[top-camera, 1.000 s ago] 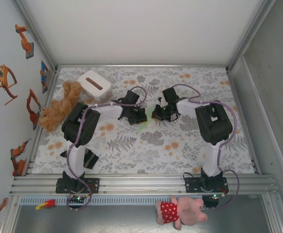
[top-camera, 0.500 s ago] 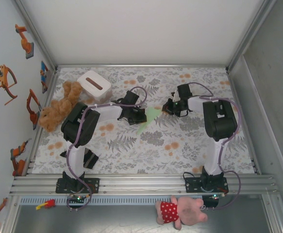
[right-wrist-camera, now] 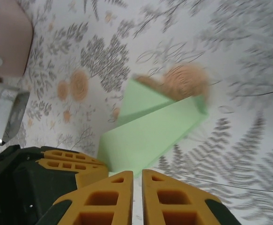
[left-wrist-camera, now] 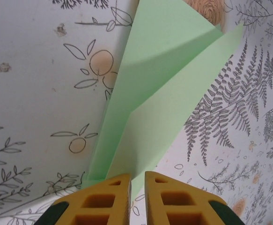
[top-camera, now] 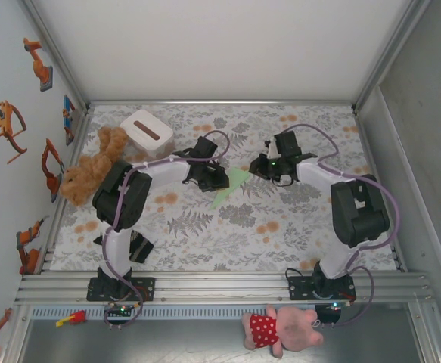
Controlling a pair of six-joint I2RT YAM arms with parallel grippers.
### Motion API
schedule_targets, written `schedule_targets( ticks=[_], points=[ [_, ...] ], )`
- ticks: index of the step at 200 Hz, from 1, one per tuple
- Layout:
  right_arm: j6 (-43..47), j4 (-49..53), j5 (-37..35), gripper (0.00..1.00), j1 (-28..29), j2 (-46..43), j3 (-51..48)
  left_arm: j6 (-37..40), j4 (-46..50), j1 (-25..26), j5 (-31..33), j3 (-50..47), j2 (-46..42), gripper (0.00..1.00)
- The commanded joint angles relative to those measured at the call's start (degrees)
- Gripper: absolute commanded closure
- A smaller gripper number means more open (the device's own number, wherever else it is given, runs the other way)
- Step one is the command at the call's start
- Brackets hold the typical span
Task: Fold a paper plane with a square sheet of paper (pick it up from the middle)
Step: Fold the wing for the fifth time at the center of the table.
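Pale green paper (left-wrist-camera: 169, 93), folded into a layered, pointed wedge, sits just ahead of the left gripper (left-wrist-camera: 137, 177) and right gripper (right-wrist-camera: 137, 173). Both sets of jaws stand a sliver apart at its edge; whether either pinches it cannot be told. Folding seems nearly done, with wings perhaps remaining.

Bare tabletop (top-camera: 281, 234) near right, white box (top-camera: 146, 130) and plush bear (top-camera: 91, 170) far left, folded green paper (top-camera: 231, 185) mid-table
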State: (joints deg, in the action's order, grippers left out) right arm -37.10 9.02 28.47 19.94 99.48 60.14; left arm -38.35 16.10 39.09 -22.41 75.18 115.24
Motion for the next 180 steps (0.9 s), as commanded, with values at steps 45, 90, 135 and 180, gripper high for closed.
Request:
schedule_targets(
  ticks=[45, 90, 135, 180],
  points=[
    [-2.5, -3.4, 2.3, 0.91, 4.1, 9.5, 4.9, -1.8, 0.0, 0.7, 3.0, -2.3, 0.3, 0.87],
    [-2.0, -3.0, 0.4, 0.91, 3.4, 14.2, 6.7, -1.7, 2.5, 0.6, 4.1, -2.0, 1.7, 0.87],
    [-1.7, -3.6, -1.2, 0.92, -1.4, 16.9, 7.1, -1.6, 4.7, 0.5, 5.4, -2.9, 2.5, 0.9],
    [-0.3, -1.2, -2.2, 0.91, -6.0, 19.3, 10.8, -1.5, 3.2, 0.6, 4.7, -4.6, 2.3, 0.9]
  ],
)
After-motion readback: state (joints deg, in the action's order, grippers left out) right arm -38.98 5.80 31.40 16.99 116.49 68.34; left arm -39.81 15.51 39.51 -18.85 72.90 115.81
